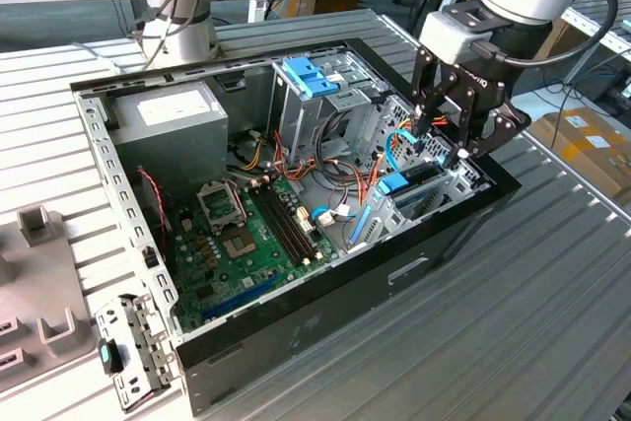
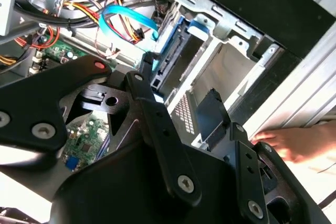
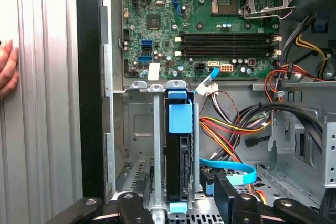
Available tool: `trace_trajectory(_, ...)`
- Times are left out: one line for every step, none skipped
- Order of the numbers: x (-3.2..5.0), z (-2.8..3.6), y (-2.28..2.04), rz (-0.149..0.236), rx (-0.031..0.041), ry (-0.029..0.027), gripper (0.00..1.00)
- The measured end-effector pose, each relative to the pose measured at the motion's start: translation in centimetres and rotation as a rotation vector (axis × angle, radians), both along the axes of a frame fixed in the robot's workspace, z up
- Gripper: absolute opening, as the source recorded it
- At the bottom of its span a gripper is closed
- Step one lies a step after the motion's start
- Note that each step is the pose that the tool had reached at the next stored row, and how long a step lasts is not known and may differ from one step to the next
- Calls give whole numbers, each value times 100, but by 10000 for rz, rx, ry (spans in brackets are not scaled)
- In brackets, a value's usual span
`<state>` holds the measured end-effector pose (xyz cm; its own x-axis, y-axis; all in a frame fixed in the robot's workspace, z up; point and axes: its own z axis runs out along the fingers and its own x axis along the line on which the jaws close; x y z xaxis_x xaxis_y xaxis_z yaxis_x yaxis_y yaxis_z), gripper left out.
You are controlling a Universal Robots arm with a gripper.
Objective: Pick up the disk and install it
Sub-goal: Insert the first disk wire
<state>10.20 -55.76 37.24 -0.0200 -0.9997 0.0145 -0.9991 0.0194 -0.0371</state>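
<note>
- We are looking at a black open-topped computer case (image 1: 325,315) lying on a ribbed grey metal table (image 1: 537,303). Its green motherboard (image 1: 246,244) is facing up.
- The disk (image 1: 394,184), a flat dark drive in a light-blue plastic carrier, is standing on edge in a slot of the bare-metal drive bay (image 1: 449,189). The bay sits in the end corner of the case, toward the exterior view's right.
- The black two-fingered gripper (image 1: 444,140) is hanging over that corner, just above the bay.
- In the first wrist view, we are seeing the disk (image 3: 178,161) end-on, with its blue tab toward the motherboard (image 3: 210,19). The gripper (image 3: 179,195) is straddling it with its fingers apart, and there is a gap on each side, so they are not gripping the drive.
- The second wrist view is giving us the slanted side: the disk's (image 2: 169,59) blue rail is running up the slot ahead of the gripper (image 2: 179,77).
- Both wrist views are showing a person's hand (image 3: 6,69) resting on the table just outside the case's long side wall, and it appears blurred in the second wrist view (image 2: 294,142).
- A light-blue flat cable (image 3: 231,167) is curving beside the bay.
- The exterior view is adding the far end of the case, with a grey boxy power supply (image 1: 173,120) in the far corner and a blue plastic bracket (image 1: 311,74) atop the tall cage.
</note>
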Motion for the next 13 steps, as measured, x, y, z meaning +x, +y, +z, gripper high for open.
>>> trace_trajectory(1,-8,15,1,-3,0,61)
trace_trajectory(3,-13,21,1,-19,1,61)
trace_trajectory(12,-17,22,1,-49,3,61)
trace_trajectory(22,-19,22,1,-80,5,61)
trace_trajectory(31,-51,26,-1,-120,8,61)
trace_trajectory(32,-77,34,0,-123,9,61)
trace_trajectory(32,-87,37,0,-125,9,61)
trace_trajectory(32,-88,38,0,-127,9,61)
trace_trajectory(32,-88,38,1,-129,9,61)
trace_trajectory(32,-88,38,1,-131,9,61)
trace_trajectory(32,-88,38,1,-132,9,61)
trace_trajectory(32,-88,38,1,-132,9,61)
trace_trajectory(32,-89,38,1,-132,9,61)
